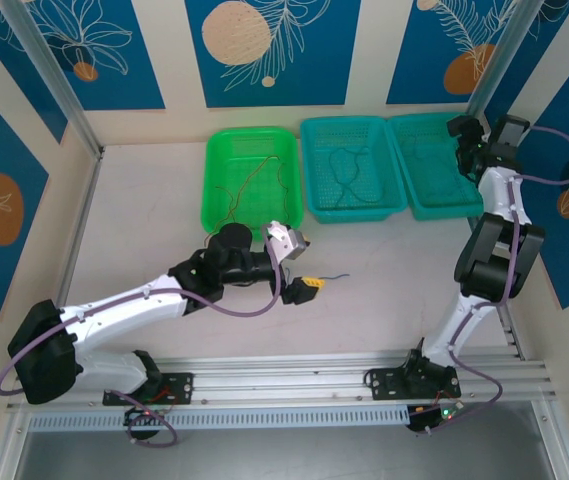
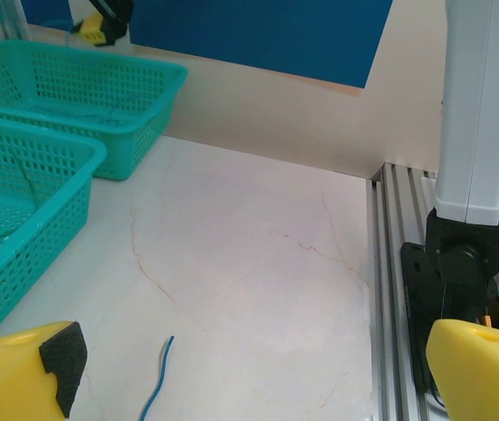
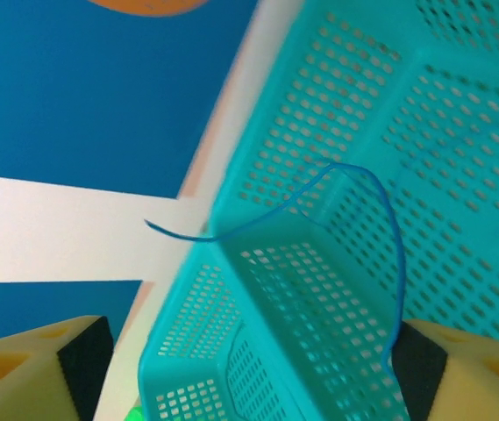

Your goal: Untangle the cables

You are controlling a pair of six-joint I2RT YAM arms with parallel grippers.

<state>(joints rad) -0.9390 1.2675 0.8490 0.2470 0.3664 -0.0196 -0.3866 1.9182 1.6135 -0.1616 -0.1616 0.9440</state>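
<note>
A short blue cable point(image 2: 156, 382) lies on the table between my left gripper's point(image 2: 258, 377) wide-apart yellow fingers; from above it shows as a thin blue cable point(image 1: 336, 277) just right of the left gripper point(image 1: 307, 287). My right gripper point(image 1: 484, 135) hovers over the right teal basket point(image 1: 434, 165), open. A second blue cable point(image 3: 354, 175) arcs across the basket's corner, its lower end running down against my right gripper's point(image 3: 249, 368) right finger point(image 3: 486, 377). A red-brown cable point(image 1: 254, 185) lies in the green basket point(image 1: 214, 180), and a teal-green cable point(image 1: 344, 175) in the middle teal basket point(image 1: 314, 170).
The three baskets stand side by side along the back wall. An aluminium rail point(image 1: 344, 375) runs along the near edge, and a side rail point(image 2: 388, 289) passes the right arm's base point(image 2: 459, 272). Bare table stretches in front of the baskets.
</note>
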